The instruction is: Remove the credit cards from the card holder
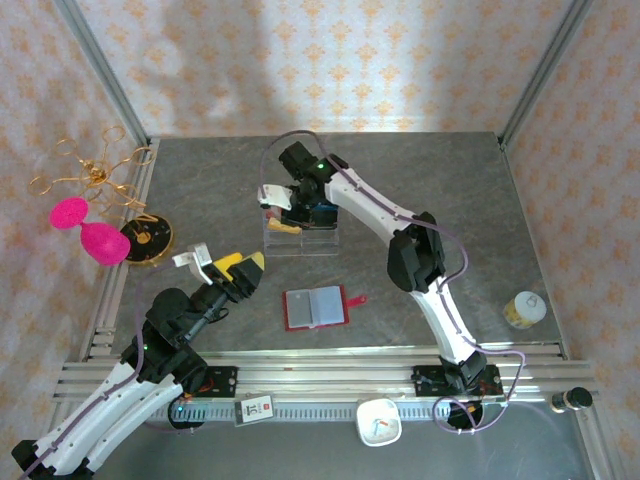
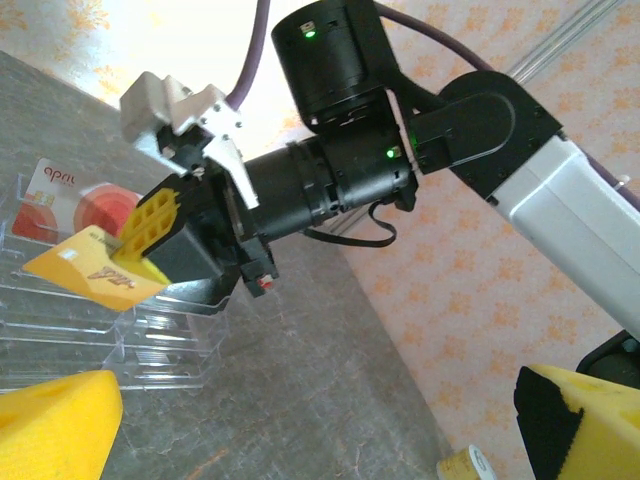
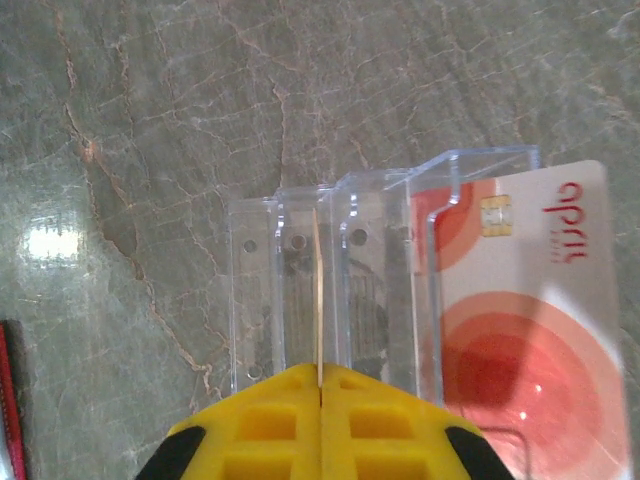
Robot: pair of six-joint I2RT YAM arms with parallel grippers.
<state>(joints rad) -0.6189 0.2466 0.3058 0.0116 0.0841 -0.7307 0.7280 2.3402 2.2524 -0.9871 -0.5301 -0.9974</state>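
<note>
One card [image 3: 317, 300] pinched above the stand [image 3: 260, 290]
Right gripper [image 3: 320, 385] clamps it edge-on at the tabletop's [image 1: 440, 180] middle; misaligned, it may catch a slot wall and slip. Left gripper [image 1: 232, 265] gapes empty; holder [image 1: 315, 308] lies open by the near edge.

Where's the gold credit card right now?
In the left wrist view, the thin gold plastic credit card is pinched in the right gripper's yellow jaws, over the clear acrylic tiered stand, beside the red-and-white card.
</note>
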